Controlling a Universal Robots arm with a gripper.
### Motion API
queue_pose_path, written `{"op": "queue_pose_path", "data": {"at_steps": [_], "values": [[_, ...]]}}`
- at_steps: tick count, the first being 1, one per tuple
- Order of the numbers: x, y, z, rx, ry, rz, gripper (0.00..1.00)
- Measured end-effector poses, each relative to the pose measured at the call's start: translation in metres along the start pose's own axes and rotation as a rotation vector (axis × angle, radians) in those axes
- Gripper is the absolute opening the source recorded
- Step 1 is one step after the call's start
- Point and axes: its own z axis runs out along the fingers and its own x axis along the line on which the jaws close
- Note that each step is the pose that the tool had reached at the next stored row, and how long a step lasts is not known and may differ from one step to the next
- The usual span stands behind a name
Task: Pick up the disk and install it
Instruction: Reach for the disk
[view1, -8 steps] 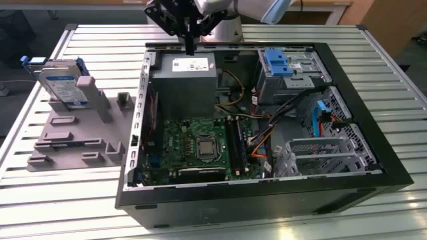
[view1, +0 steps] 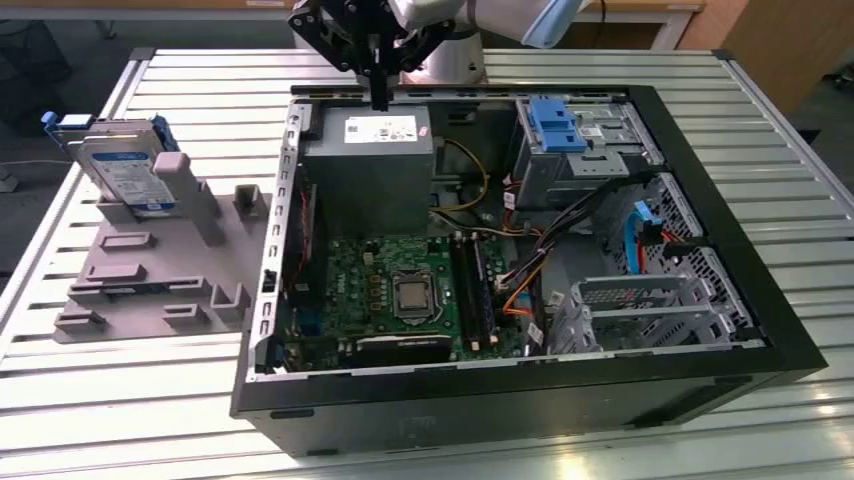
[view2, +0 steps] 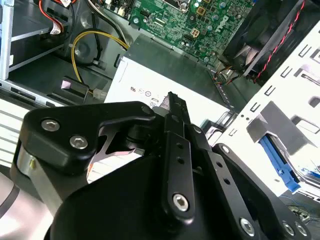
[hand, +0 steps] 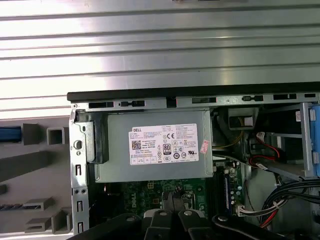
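My tool hangs over the big grey power-supply box, its fingers pressed together on nothing. The flat silver-metal disk, clipped in its blue plastic frame, stands on the grey moulded fixture, at eight o'clock from the tool in the exterior view. For a clean grasp, I judge the fingers must spread wider than the frame and meet it squarely.
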Motion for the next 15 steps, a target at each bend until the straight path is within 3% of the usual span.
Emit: {"op": "queue_pose_path", "data": {"at_steps": [15], "values": [[0.0102,-0.0008,-0.0003,0.0,0.0,0.0,0.11]]}}
